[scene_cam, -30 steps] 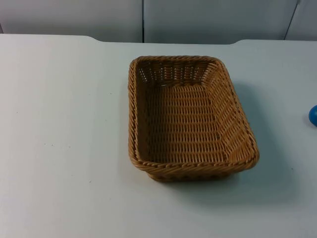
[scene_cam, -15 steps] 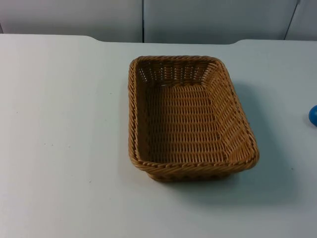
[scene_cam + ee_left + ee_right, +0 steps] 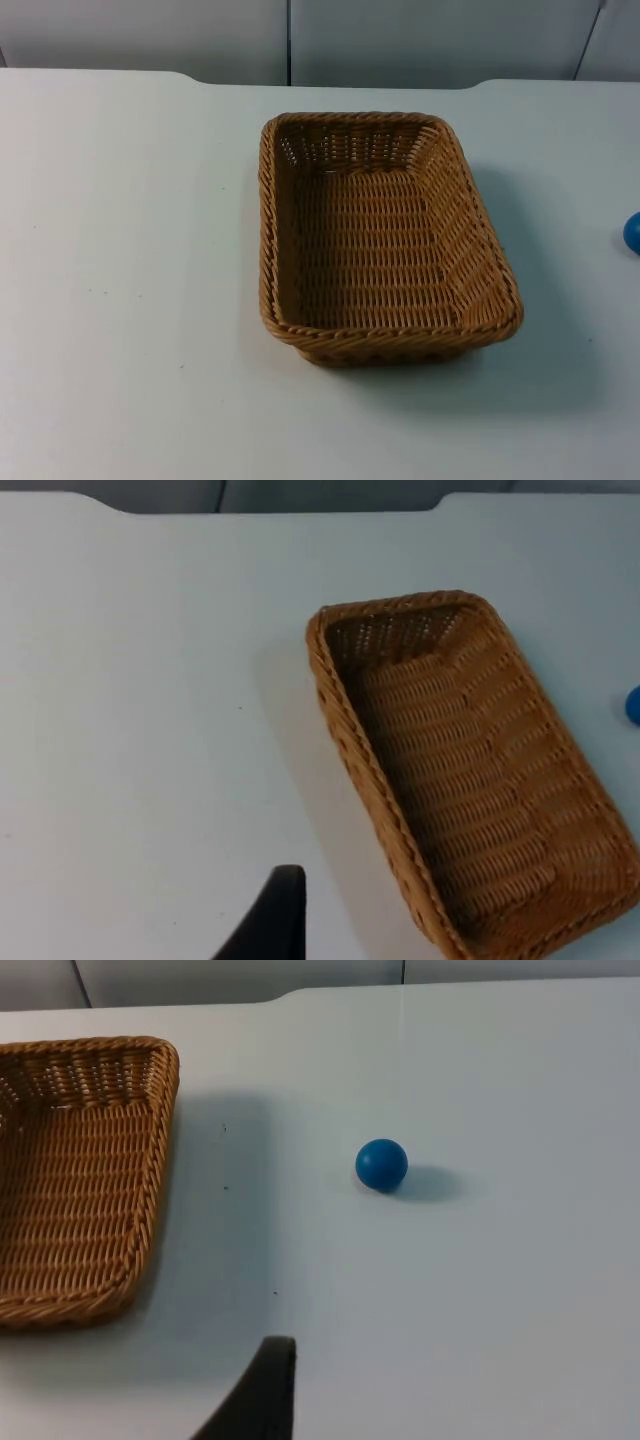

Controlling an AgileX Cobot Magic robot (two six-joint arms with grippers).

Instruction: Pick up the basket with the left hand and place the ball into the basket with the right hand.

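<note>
A tan wicker basket (image 3: 268,230) stands empty on the white table (image 3: 130,250), a little right of the middle. A small blue ball (image 3: 633,233) lies on the table at the far right, apart from the basket. In the left wrist view my left gripper (image 3: 275,920) hovers over bare table beside the basket (image 3: 345,730), not touching it; the ball (image 3: 634,706) lies beyond the basket. In the right wrist view my right gripper (image 3: 265,1390) hangs over the table between the basket's corner (image 3: 150,1190) and the ball (image 3: 381,1164), clear of both.
The grey partition wall (image 3: 420,35) closes off the table's far edge. Bare table lies on all sides of the basket, widest on its left.
</note>
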